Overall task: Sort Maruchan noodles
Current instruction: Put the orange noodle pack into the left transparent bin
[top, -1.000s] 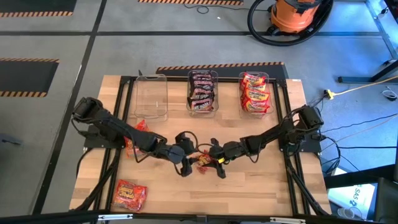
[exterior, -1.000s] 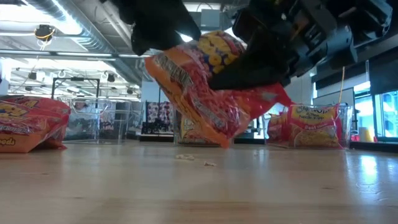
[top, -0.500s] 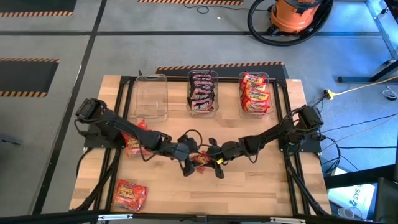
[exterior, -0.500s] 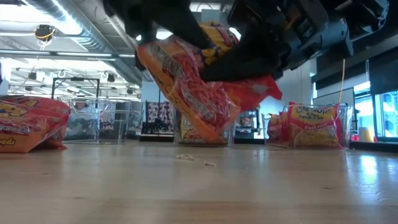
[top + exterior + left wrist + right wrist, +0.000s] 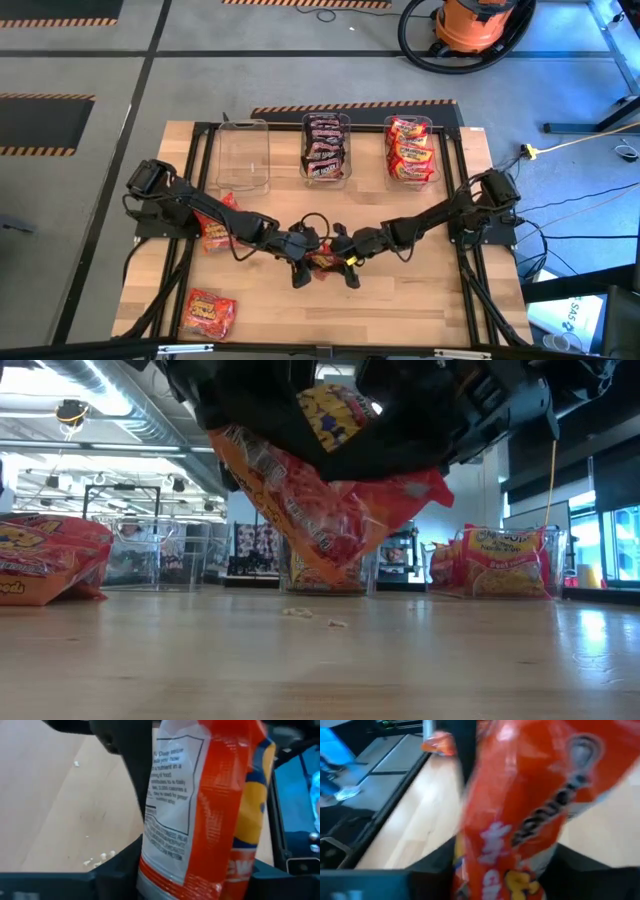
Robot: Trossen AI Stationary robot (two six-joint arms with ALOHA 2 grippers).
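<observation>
An orange-red Maruchan noodle packet [image 5: 322,259] hangs above the middle of the table, between my two grippers. My left gripper [image 5: 305,250] comes at it from the table's left and is shut on it. My right gripper [image 5: 346,258] meets the same packet from the table's right. In the low view the packet [image 5: 330,510] slants down below both dark grippers, clear of the wood. Its printed back [image 5: 172,795] fills the left wrist view and its orange front [image 5: 520,805] fills the right wrist view. My left gripper pinches the packet across its two flat faces, one finger [image 5: 135,795] on the white printed back [image 5: 160,810] and the other on the orange front. It comes slanting down from the table's left. The packet is lifted clear and tilted, its lower end [image 5: 325,565] hanging.
Three clear bins stand along the far edge: an empty one [image 5: 243,155], one with dark packets [image 5: 326,148], one with orange-red packets [image 5: 411,150]. Loose packets lie under the left arm [image 5: 215,230] and at the near left [image 5: 208,313]. Crumbs [image 5: 310,615] dot the wood.
My left gripper has moved a little down, still on the packet at my right gripper. The packet stays clear of the table and has turned a little. Its lower end has drifted toward the table's left and its right tail has risen.
</observation>
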